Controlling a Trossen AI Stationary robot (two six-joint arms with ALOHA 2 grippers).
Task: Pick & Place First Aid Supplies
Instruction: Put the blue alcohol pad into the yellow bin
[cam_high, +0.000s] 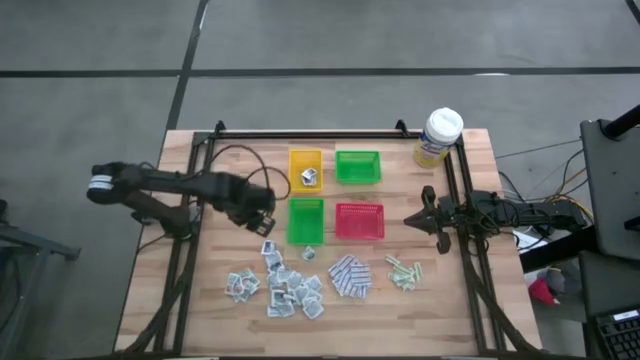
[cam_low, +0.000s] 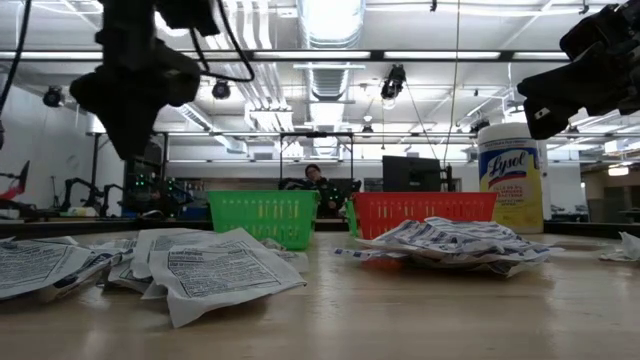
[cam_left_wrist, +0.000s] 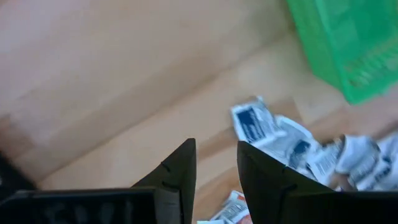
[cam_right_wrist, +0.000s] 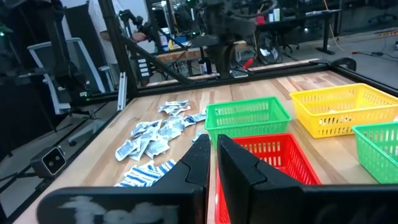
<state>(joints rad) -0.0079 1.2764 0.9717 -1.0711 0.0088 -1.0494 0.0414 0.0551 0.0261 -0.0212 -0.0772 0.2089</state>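
Fingers (cam_left_wrist: 214, 163) of the left arm stand narrowly parted, empty, above the white-grey sachets (cam_left_wrist: 292, 144).

A light wooden table (cam_high: 200, 300) carries four small trays at its middle: yellow (cam_high: 306, 160), two green (cam_high: 358, 166) (cam_high: 306, 221), red (cam_high: 359, 221). Nearer the front lie white-grey sachets (cam_high: 280, 285), blue-and-white pads (cam_high: 350, 275) and pale green strips (cam_high: 403, 271); a yellow canister (cam_high: 438, 138) stands at a back corner.

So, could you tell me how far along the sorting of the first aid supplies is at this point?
Early. One small packet lies in the yellow tray; the other trays look empty. The left gripper hovers open and empty above the white-grey sachets. The right gripper waits beside the red tray. The sachets, blue-and-white pads and green strips remain on the table.
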